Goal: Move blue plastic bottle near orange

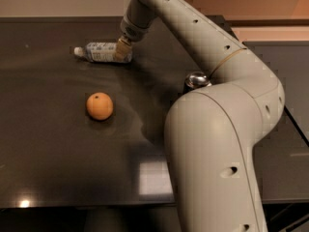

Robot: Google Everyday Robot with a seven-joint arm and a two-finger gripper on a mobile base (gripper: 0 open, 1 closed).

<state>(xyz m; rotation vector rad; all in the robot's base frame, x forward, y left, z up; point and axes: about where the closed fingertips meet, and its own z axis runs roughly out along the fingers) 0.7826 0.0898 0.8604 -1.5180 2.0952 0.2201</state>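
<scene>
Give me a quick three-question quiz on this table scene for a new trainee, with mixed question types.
1. True or false: the blue plastic bottle stands upright on the table.
2. Fill in: the orange lies ____ to the camera than the bottle.
3. The gripper is: A) above the orange; B) at the bottle's base end; C) on the can.
Key: 1 false, it lies on its side; 2 closer; 3 B.

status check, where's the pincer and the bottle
Pincer at base end of blue plastic bottle. Bottle lying flat, apart from orange. Nothing between them; can off to the side by the arm.
</scene>
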